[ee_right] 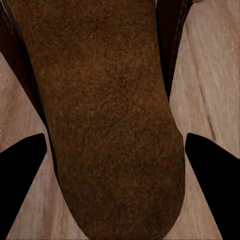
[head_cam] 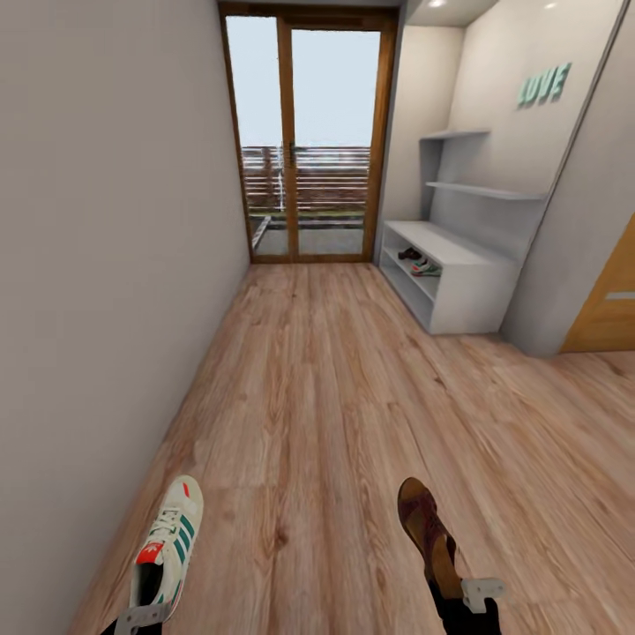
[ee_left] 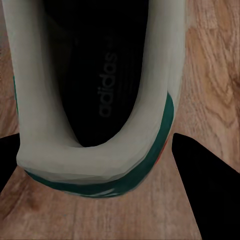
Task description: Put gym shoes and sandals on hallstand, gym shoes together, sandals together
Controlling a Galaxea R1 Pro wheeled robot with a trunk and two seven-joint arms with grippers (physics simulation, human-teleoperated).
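L gripper (head_cam: 141,617) clamps the heel of a gym shoe (head_cam: 168,547), R gripper (head_cam: 472,595) grips a sandal (head_cam: 428,529) by its heel; both carried above the corridor floor (head_cam: 326,397), well short of the hallstand (head_cam: 454,273). One sneaker + sandal already sit in its upper shelf. Advice: drive up slow, shoes level, park each beside its mate

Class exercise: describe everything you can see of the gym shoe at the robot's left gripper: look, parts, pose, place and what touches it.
The gym shoe is a white low-top sneaker with green side stripes, white laces, a red tongue label and a dark insole printed "adidas". In the head view it appears at the lower left, near the wall, toe pointing down the corridor, heel at the left gripper. In the left wrist view its heel sits between the two dark fingers, with the corridor floor behind it. Whether it rests on the floor or is lifted cannot be told.
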